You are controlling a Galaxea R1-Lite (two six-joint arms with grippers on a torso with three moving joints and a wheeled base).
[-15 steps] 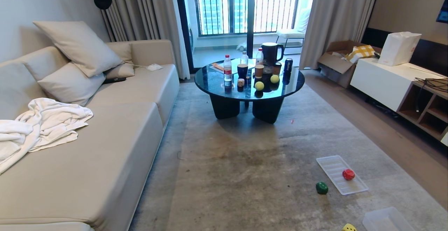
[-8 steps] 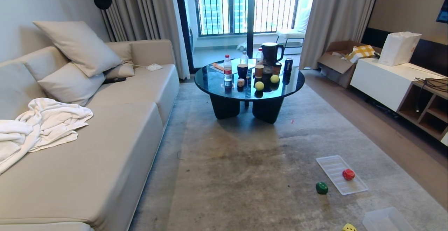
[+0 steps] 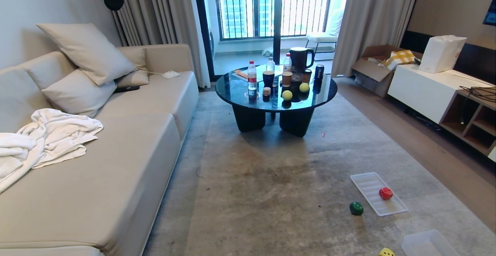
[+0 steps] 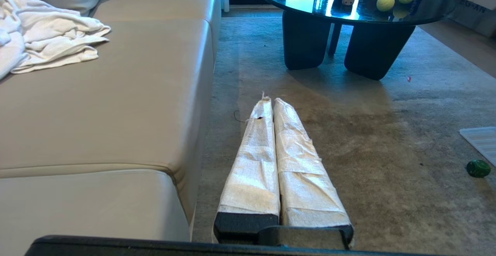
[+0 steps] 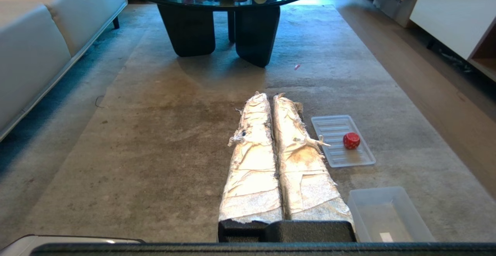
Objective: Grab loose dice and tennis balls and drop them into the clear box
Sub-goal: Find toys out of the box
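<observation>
Both fingers pairs pressed together; red die (image 5: 351, 140) on tray (image 5: 333, 127), beside right fingers (image 5: 286, 132).

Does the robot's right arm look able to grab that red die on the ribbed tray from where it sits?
Probably not yet: the right gripper is shut, and bare carpet separates it from the red die on the ribbed tray.

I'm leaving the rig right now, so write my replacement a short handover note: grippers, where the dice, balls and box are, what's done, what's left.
Left gripper and right gripper: both shut, empty, parked low over the rug.
Clear box: on the rug at the robot's right, nothing in it.
Red die lies on the ribbed tray; green die beside the tray; yellow die near the box.
Beige die and two tennis balls sit on the round table.
Done: nothing. Left: all six.
</observation>
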